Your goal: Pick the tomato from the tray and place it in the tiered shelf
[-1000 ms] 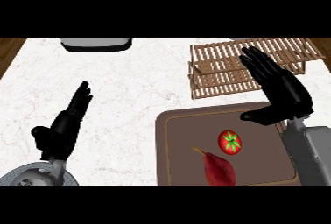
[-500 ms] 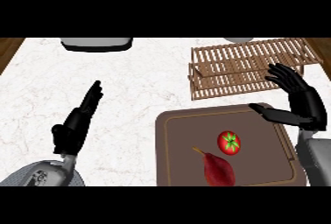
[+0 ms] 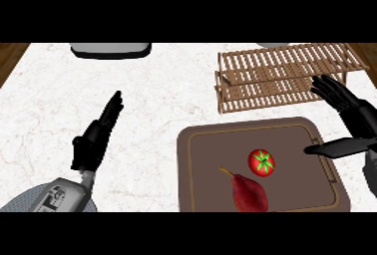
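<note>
Right hand [image 3: 352,130] shown drawn back and lowered from over tiered shelf [image 3: 287,74] toward right rim of tray [image 3: 193,164]; fingers spread, thumb extended over rim, nothing grasped. Tomato [image 3: 261,162] seen unmoved on tray, beside red pear [image 3: 249,191], apart from hand. Approach judged begun, grasp not yet made. Left hand [image 3: 95,137] held open above bench [image 3: 95,89], shifted slightly inward.
</note>
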### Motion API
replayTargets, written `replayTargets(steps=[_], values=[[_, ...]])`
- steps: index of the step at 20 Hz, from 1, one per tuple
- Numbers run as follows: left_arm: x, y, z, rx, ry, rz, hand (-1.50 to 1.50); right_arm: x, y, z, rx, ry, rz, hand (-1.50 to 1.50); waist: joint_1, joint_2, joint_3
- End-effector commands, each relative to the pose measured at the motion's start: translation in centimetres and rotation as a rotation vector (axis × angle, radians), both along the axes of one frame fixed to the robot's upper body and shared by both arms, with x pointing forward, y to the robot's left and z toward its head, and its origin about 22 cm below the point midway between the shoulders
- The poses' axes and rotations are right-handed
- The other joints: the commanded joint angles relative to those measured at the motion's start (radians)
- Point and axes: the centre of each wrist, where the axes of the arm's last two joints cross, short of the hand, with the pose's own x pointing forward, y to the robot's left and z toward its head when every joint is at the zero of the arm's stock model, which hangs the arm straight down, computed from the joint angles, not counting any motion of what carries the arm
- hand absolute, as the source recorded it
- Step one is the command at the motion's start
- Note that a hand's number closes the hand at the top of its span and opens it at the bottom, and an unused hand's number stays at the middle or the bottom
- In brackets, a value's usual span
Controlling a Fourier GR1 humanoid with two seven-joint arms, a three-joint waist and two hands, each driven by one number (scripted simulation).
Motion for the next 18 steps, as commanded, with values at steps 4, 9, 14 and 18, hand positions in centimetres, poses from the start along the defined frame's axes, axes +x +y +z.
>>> replayTargets(steps=[4, 9, 14, 18], values=[[-0.7, -0.3, -0.9, -0.014, 0.016, 0.0, 0.0, -0.2, 1.8, 6.6, -0.244, 0.056, 0.113, -1.5, -0.005, -0.004, 0.0], [0.8, 1.5, -0.5, 0.004, 0.0, 0.008, 0.0, -0.5, 4.4, 11.1, -0.517, 0.103, 0.234, -1.5, -0.012, -0.004, -0.002], [0.3, 0.6, -0.3, 0.024, -0.001, 0.01, 0.0, -2.0, 6.6, 14.4, -0.784, 0.121, 0.262, -1.5, -0.006, -0.006, -0.001], [0.4, 0.3, 1.3, 0.013, 0.016, 0.004, 0.0, -4.7, 7.9, 13.7, -0.832, 0.148, 0.258, -1.5, -0.007, -0.004, 0.001]])
